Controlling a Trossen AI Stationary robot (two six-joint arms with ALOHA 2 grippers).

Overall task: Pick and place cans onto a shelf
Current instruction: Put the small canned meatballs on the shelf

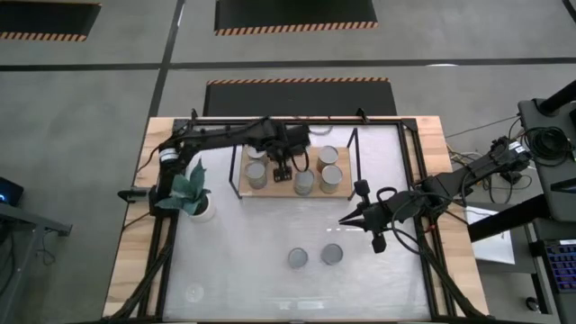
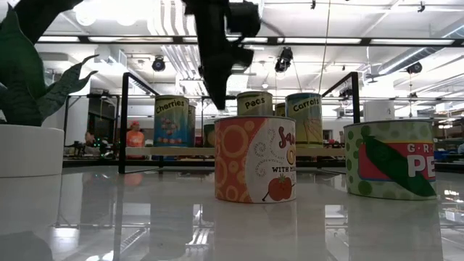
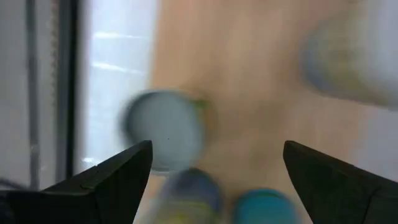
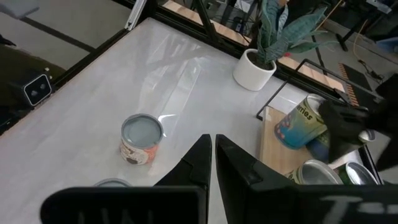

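The shelf (image 1: pixel 279 191) is a light-wood board in a thin black frame at the table's far middle. Several cans stand on it, among them one at its left (image 1: pixel 256 174) and one at its right (image 1: pixel 331 176). Two more cans (image 1: pixel 298 258) (image 1: pixel 331 255) stand on the white table; the low view shows them as an orange-and-white can (image 2: pixel 255 159) and a green pea can (image 2: pixel 391 158). My left gripper (image 3: pixel 214 163) hangs open and empty over the shelf board (image 1: pixel 282 171), above the cans. My right gripper (image 1: pixel 346 220) is shut and empty, right of the shelf's near edge.
A white pot with a teal plant (image 1: pixel 193 196) stands left of the shelf, under my left arm. The shelf's black uprights (image 1: pixel 353 153) rise at its corners. In the right wrist view the orange-and-white can (image 4: pixel 142 138) stands on bare table, with the pot (image 4: pixel 255 68) beyond it.
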